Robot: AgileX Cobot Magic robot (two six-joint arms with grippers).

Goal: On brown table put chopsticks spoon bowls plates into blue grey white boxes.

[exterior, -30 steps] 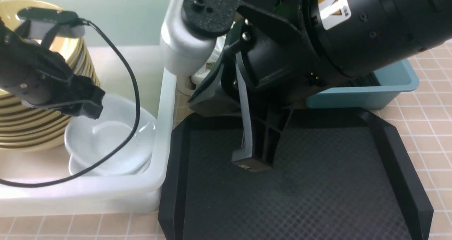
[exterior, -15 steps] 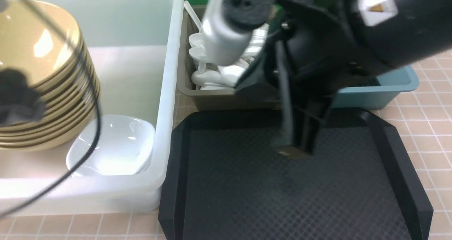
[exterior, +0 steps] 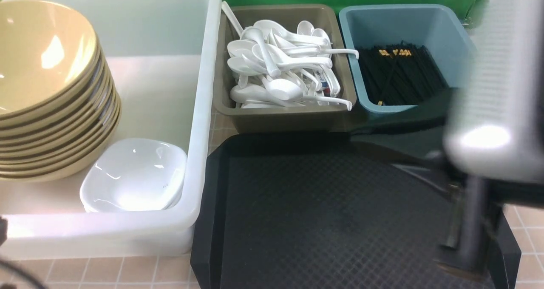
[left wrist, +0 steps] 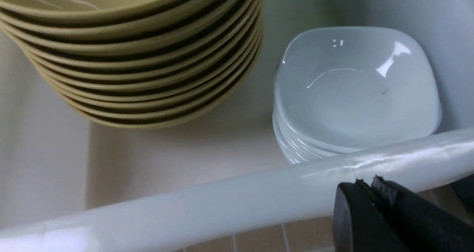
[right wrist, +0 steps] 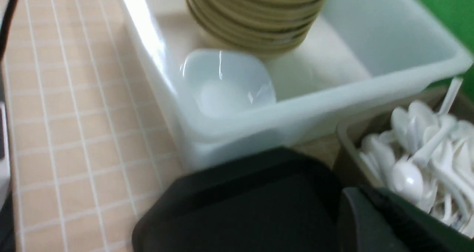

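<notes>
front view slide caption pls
Stacked bowls and plates in white box, spoons in grey box, chopsticks in blue box

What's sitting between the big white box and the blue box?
The grey box heaped with white spoons, seen in the front view.

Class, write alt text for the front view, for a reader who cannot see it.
Three boxes sit on a tiled table: a big white box holds stacked yellow bowls and white plates, a grey box holds white spoons, a blue box holds black chopsticks. A black tray lies in front; the blurred right arm covers its right side.
</notes>
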